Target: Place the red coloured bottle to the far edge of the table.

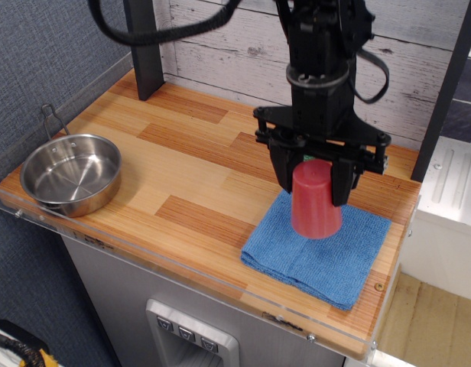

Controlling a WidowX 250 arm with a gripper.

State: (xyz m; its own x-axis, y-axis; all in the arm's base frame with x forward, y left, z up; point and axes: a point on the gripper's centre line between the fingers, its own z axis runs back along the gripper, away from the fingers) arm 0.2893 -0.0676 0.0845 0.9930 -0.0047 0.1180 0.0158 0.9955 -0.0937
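1. The gripper (319, 183) has its two black fingers (282, 174) closed on the narrow upper end of the red bottle (315, 205), one on each side, so it is holding it.

2. The bottle hangs upside down, narrow end up, and looks to be lifted just clear of the blue cloth (318, 248); its wide rim sits above the cloth's far half. I can't swear there is a gap under it, but it reads as lifted rather than standing.

3. So from where I stand, the grasp is done and the lift looks under way. That is roughly the first half of the job.

4. What is left is the carry and the set-down. The bottle is over the near-right part of the table (182, 164), while the far edge runs along the white plank wall (228, 65) behind the arm. The bottle is not there yet.

5. The wood between the cloth and that wall looks bare except for something green behind the gripper, so the path back seems only partly open, though the arm's own body hides part of it.

6. The steel pan (69, 173) sits well apart at the near-left corner and plays no part here.
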